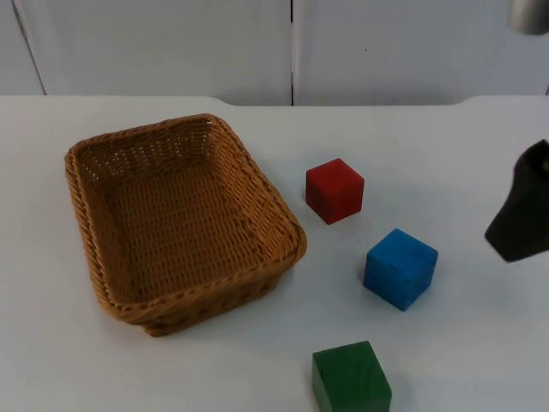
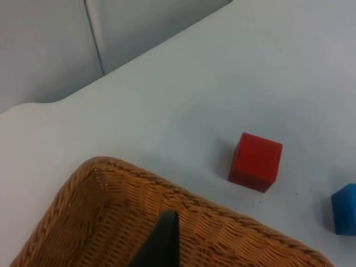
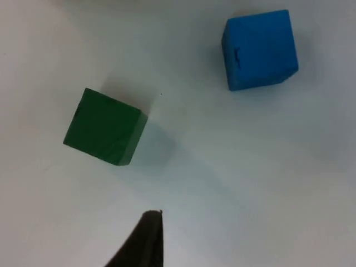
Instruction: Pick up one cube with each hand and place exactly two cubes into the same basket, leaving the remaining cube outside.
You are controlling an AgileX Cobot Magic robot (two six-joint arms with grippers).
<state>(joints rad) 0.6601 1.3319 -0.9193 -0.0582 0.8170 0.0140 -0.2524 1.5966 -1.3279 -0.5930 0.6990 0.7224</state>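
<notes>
Wicker basket point(image 1: 99, 167) at 9 o'clock, holding no cubes; red cube point(image 1: 334, 190), blue cube point(image 1: 401, 268), green cube point(image 1: 351, 378) loose on table point(image 1: 446, 154), 3 to 5 o'clock. Right gripper point(image 1: 521, 215) at 3 o'clock beside blue cube, left gripper point(image 2: 161, 239) above basket; jaw state of both: cannot tell. Step, by estimate: approach before first grasp; next, descent onto blue or green cube.

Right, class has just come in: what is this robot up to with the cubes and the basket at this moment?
Nothing is picked up yet. The wicker basket has no cubes in it, and the red cube, blue cube and green cube all sit on the white table beside it. The right pincer is above the table near the green and blue cubes; the left pincer is over the basket.
</notes>
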